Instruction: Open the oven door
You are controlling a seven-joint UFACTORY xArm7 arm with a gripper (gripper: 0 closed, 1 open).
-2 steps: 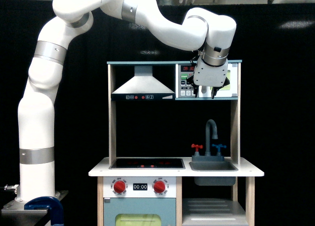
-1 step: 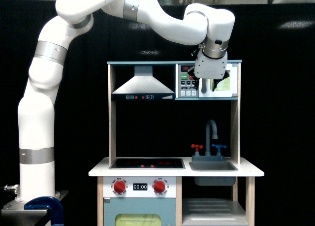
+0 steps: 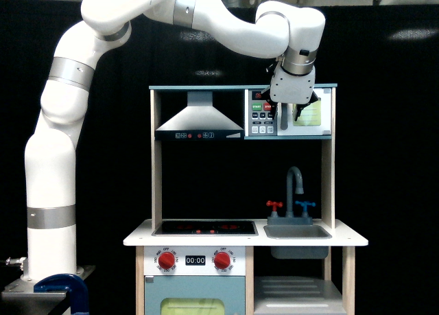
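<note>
The oven door (image 3: 313, 118) is the small white door with a yellow-green window, at the top right of the toy kitchen; it looks closed. Its vertical grey handle (image 3: 284, 118) runs along the door's left edge, beside the button panel (image 3: 260, 117). My gripper (image 3: 292, 114) hangs in front of the door's upper left part and points down. Its dark fingers (image 3: 302, 112) are spread apart, with nothing between them. The white gripper body hides the door's top left corner and the top of the handle.
A grey range hood (image 3: 199, 116) sits to the left of the oven on the same shelf. Below are a faucet (image 3: 295, 183), a sink (image 3: 297, 230), a stovetop (image 3: 204, 228), red knobs and the larger blue-grey door (image 3: 195, 300). A blue clamp (image 3: 63, 287) sits by the arm's base.
The gripper has risen a little, uncovering more of the door's window. The door has not moved.
</note>
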